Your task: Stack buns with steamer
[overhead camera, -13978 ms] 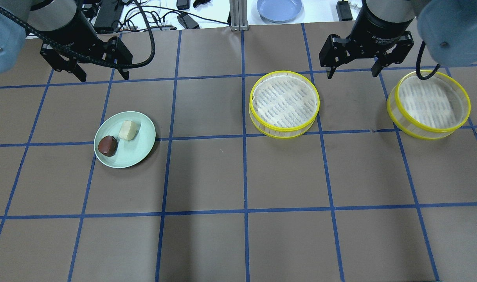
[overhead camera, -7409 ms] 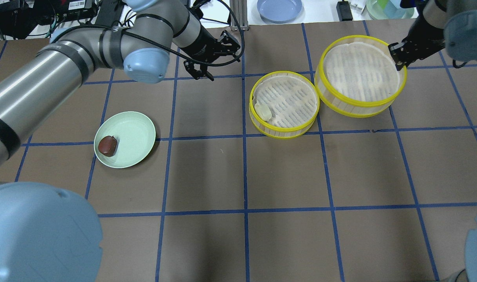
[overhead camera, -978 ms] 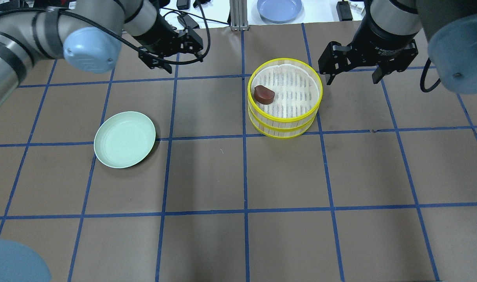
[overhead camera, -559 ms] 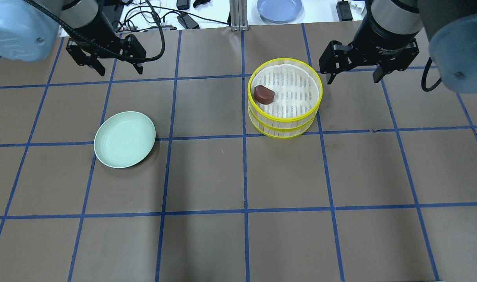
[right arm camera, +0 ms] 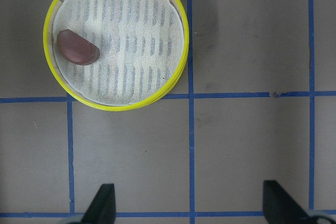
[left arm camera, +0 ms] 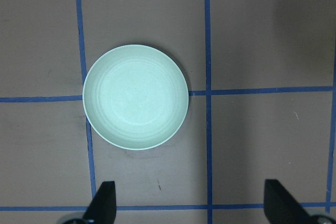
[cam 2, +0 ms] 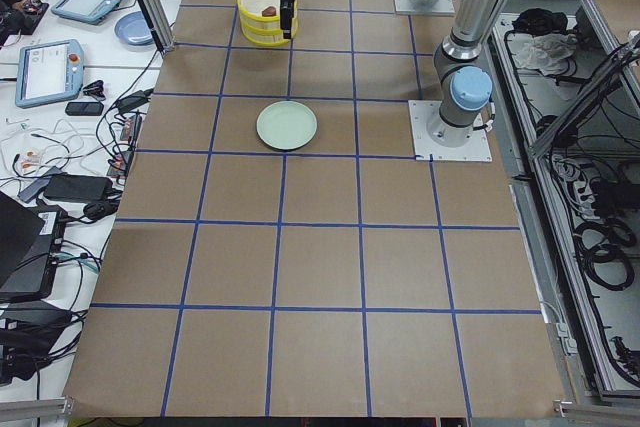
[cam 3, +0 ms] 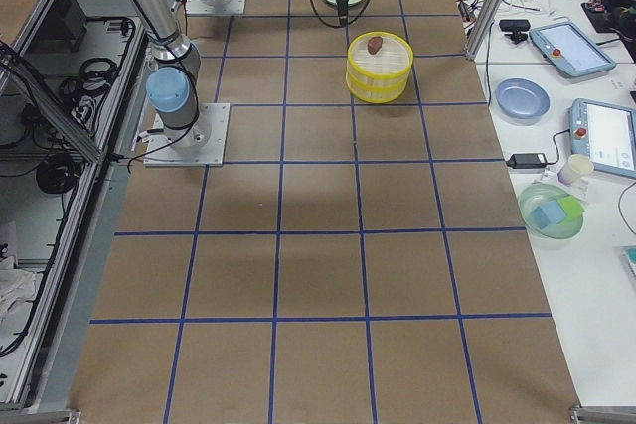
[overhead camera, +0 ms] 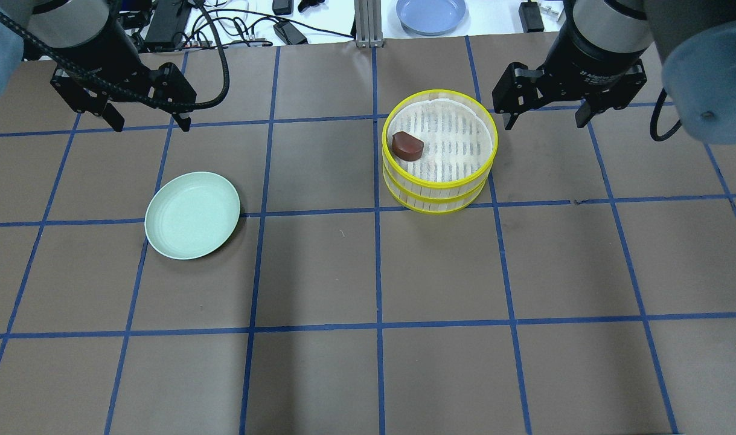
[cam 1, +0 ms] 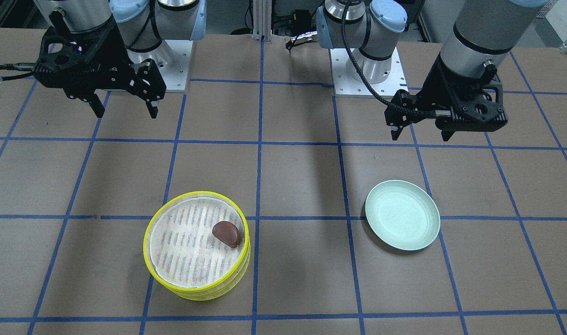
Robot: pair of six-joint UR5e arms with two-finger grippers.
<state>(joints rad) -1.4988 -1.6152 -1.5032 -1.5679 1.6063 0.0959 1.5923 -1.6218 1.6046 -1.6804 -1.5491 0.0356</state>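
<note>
steamer tiers (overhead camera: 434,196) stacked, brown bun (overhead camera: 407,146) sits in top tier (overhead camera: 458,145) near its rim. left pincer (overhead camera: 151,125) and right pincer (overhead camera: 546,124) both apart, above the table (overhead camera: 319,272).

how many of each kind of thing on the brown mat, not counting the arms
steamer tiers: 2, stacked
buns: 1 showing, brown, in the top tier
plates: 1, green, empty
total: 4 (the inside of the lower tier is hidden)
</note>
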